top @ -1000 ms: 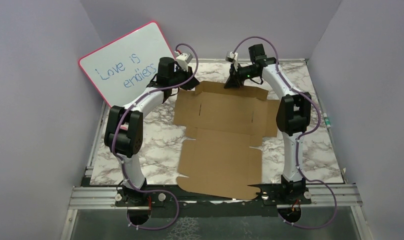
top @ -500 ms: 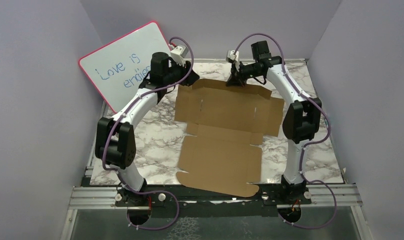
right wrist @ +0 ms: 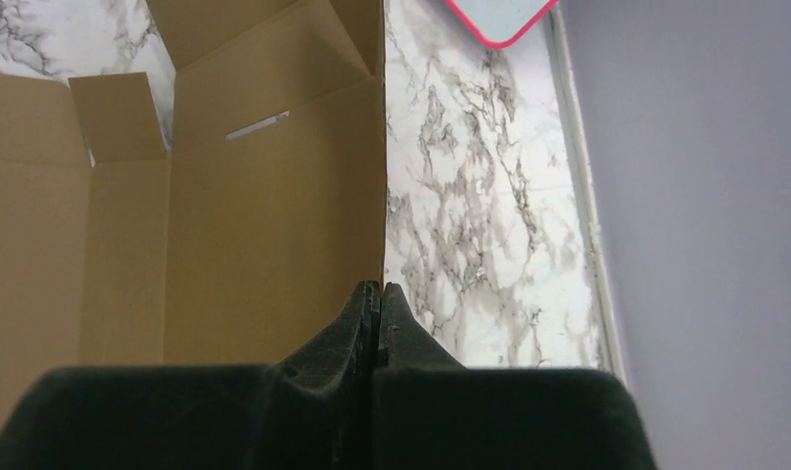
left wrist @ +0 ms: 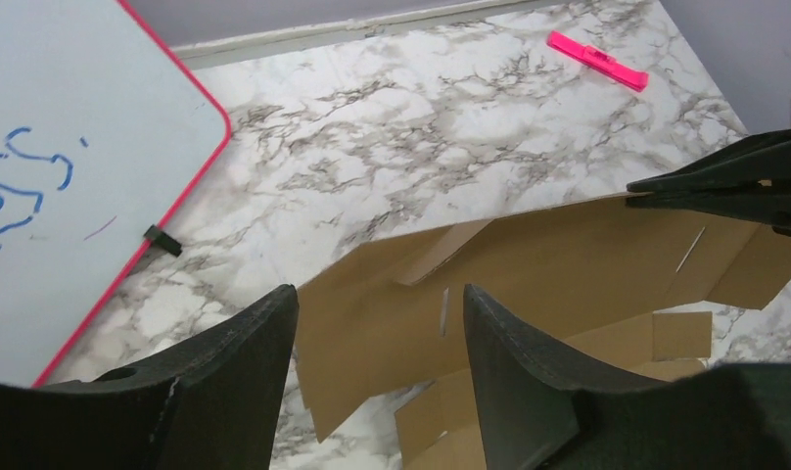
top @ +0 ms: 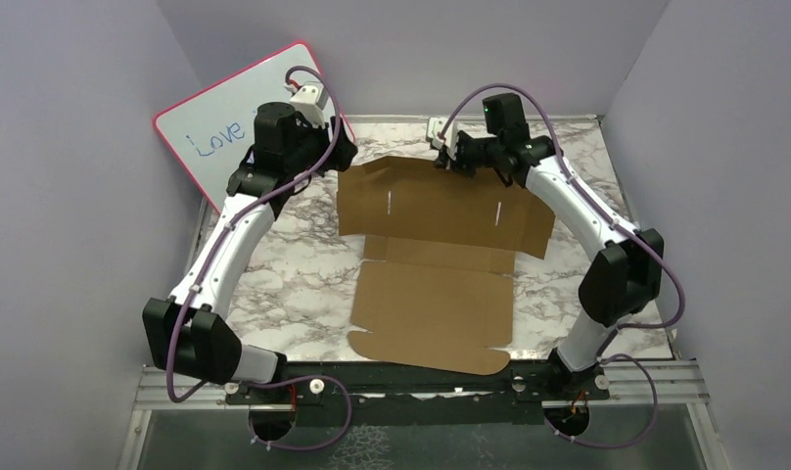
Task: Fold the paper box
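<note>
Unfolded brown paper box [top: 436, 264] lay on marble table [top: 303, 264]. At far edge, right gripper [right wrist: 378, 289] pinched cardboard, jaws pressed together. Over far-left corner, left gripper [left wrist: 377, 294] spread, holding nothing. Sheet looked light, thin, floppy; best gripped at flap edges.

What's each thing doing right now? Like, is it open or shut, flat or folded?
paper box: not folded, spread out on the table, far edge lifted.
right hand: shut on the paper box's far edge.
left hand: open, holding nothing.
whiteboard: propped up at a slant, blue writing on it.
pink object: lying flat on the table.
</note>
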